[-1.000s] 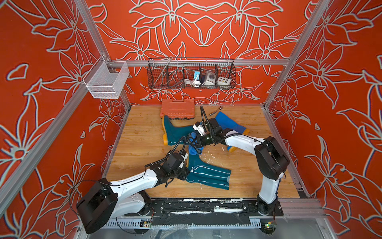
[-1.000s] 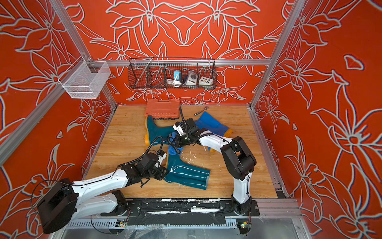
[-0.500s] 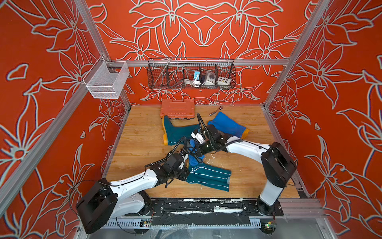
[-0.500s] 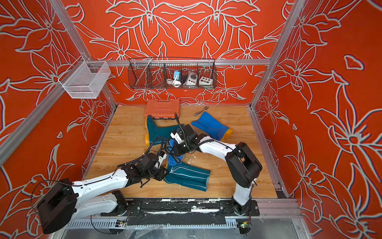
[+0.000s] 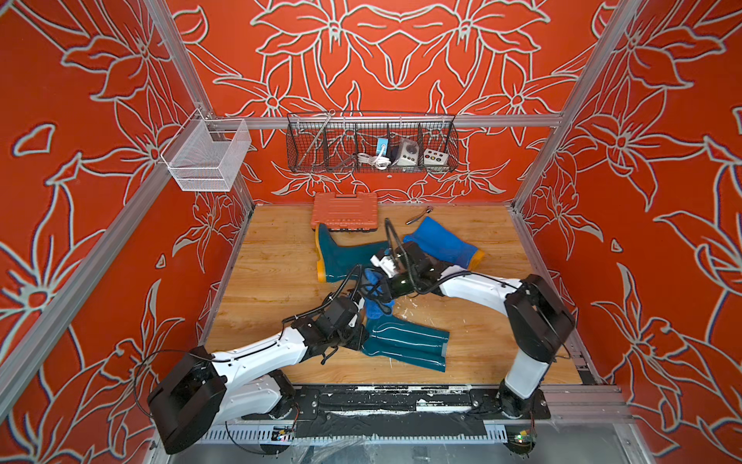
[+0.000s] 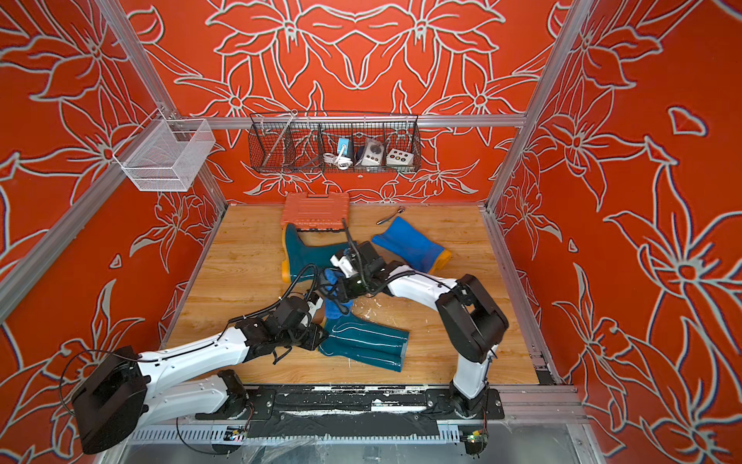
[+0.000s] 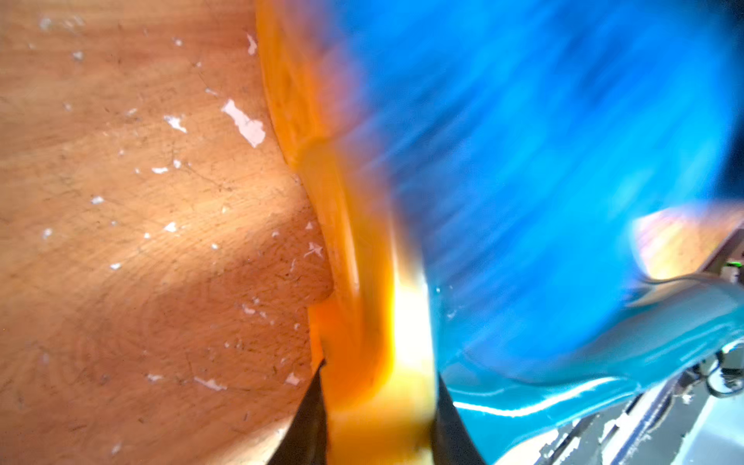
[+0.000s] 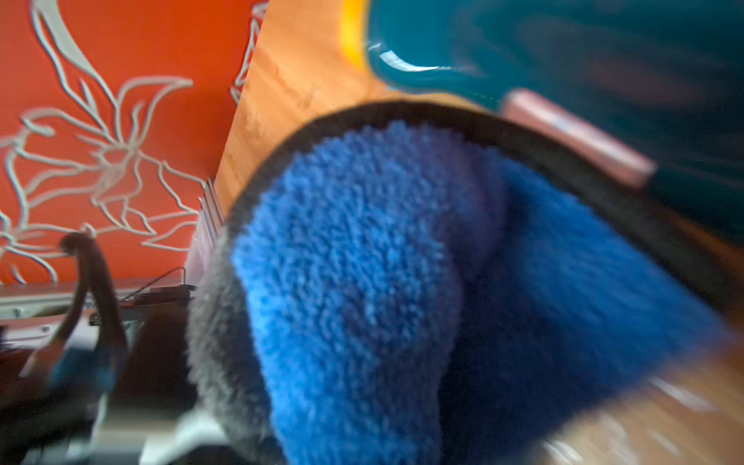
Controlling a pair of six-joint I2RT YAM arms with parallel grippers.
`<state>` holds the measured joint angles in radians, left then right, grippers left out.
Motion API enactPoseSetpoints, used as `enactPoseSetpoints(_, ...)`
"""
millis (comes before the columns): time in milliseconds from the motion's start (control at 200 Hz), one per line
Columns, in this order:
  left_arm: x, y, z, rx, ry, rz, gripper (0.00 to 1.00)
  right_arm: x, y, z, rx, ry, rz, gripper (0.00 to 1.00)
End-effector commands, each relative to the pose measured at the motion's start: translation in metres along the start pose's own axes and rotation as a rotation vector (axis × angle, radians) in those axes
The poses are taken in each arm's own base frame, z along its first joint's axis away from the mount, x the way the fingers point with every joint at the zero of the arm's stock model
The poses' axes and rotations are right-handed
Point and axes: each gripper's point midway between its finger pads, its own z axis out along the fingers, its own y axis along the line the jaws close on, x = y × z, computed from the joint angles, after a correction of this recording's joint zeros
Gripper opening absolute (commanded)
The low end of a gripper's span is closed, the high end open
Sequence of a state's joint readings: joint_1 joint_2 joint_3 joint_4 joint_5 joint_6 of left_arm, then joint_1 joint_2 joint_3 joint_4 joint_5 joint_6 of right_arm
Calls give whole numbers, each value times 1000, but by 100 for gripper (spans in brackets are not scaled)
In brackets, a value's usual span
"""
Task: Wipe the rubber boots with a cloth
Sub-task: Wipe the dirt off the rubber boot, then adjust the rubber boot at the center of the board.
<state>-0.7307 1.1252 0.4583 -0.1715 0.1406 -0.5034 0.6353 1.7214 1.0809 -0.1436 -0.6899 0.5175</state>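
Left gripper (image 7: pixel 380 374) clamped narrow on yellow-orange sole (image 7: pixel 342 241) of near teal boot (image 5: pixel 405 341), black fingers (image 7: pixel 310 418) either side of sole edge. Boot lies flat on wooden floor (image 5: pixel 273 289), toward front. Right gripper (image 5: pixel 383 290) pinched tight on cloth (image 5: pixel 375 307). Cloth hangs from it, draped over foot of same boot, just beside left gripper. Far teal boot (image 5: pixel 345 253) and bright blue boot (image 5: pixel 441 243) lie farther back.
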Motion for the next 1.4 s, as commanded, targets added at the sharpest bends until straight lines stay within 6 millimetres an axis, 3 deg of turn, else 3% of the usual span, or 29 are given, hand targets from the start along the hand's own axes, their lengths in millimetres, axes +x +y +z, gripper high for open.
enactPoseSetpoints(0,-10,0,-5,20,-26,-77,0,-15,-48,-50,120,-98,129,0)
enactPoseSetpoints(150,-31,20,-17,-61,-86,-193,0,-29,-38,-103,218,-251,60,0)
enactPoseSetpoints(260,-41,22,-29,-106,-115,-162,49,-21,-43,-146,352,-424,37,0)
enactPoseSetpoints(335,-43,24,-43,-158,-130,-121,66,-8,-49,-174,435,-524,29,0)
enactPoseSetpoints(430,-49,13,-65,-176,-189,-12,71,11,-55,-196,503,-591,31,0)
enactPoseSetpoints(550,-54,-28,-76,-128,-241,208,71,29,-62,-207,543,-621,37,0)
enactPoseSetpoints(661,-45,-72,-58,-142,-213,491,71,39,-72,-204,554,-613,64,0)
enactPoseSetpoints(811,-6,-136,-20,-163,-124,926,73,46,-79,-197,550,-587,78,0)
enactPoseSetpoints(921,19,-165,9,-159,-51,1126,74,55,-92,-194,589,-548,92,0)
enactPoseSetpoints(1106,37,-173,49,-201,53,1256,74,66,-107,-194,610,-549,134,0)
enactPoseSetpoints(1396,49,-176,83,-210,105,1287,71,67,-114,-191,614,-554,143,0)
